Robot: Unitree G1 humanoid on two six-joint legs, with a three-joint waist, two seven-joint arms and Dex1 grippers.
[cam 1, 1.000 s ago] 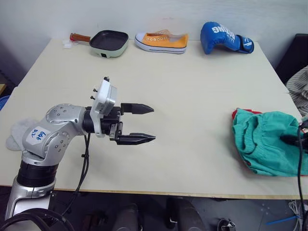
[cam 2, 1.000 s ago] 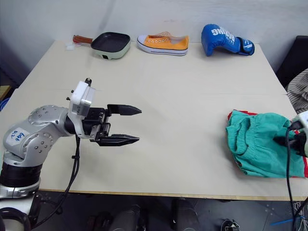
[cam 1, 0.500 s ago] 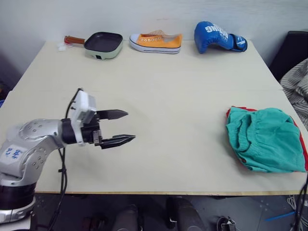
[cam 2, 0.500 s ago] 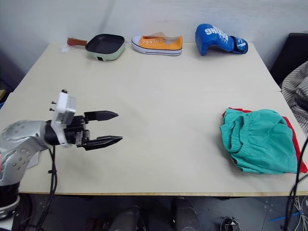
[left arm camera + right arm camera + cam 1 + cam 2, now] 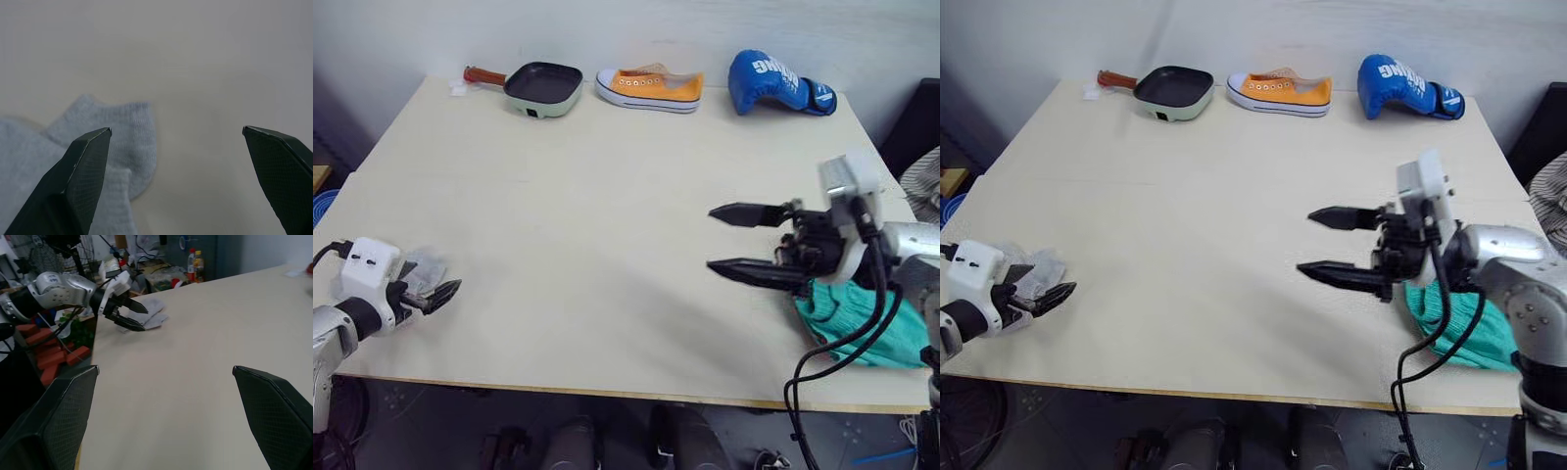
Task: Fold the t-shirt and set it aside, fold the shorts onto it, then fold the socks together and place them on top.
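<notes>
The light grey socks (image 5: 424, 267) lie at the table's front left corner. My left gripper (image 5: 429, 284) hovers right over them, open, with nothing gripped. In the left wrist view one sock (image 5: 124, 142) lies flat beside a finger (image 5: 73, 186). The teal-green shorts (image 5: 862, 333) lie bunched at the right front, partly behind my right arm. My right gripper (image 5: 712, 238) stands open and empty above the table, just left of the shorts, pointing left. The t-shirt is hidden. The right wrist view looks across the table at the left gripper (image 5: 131, 316) and the socks (image 5: 152, 313).
Along the far edge stand a green pan (image 5: 544, 87), an orange shoe (image 5: 651, 86) and a blue boxing glove (image 5: 778, 80). Striped cloth (image 5: 927, 176) lies off the table's right side. Shelves and clutter (image 5: 54, 352) stand beyond the left side.
My left arm has drawn back from the table's middle to the front left corner, over the socks. My right gripper has let go of the shorts and swung up to the left, open.
</notes>
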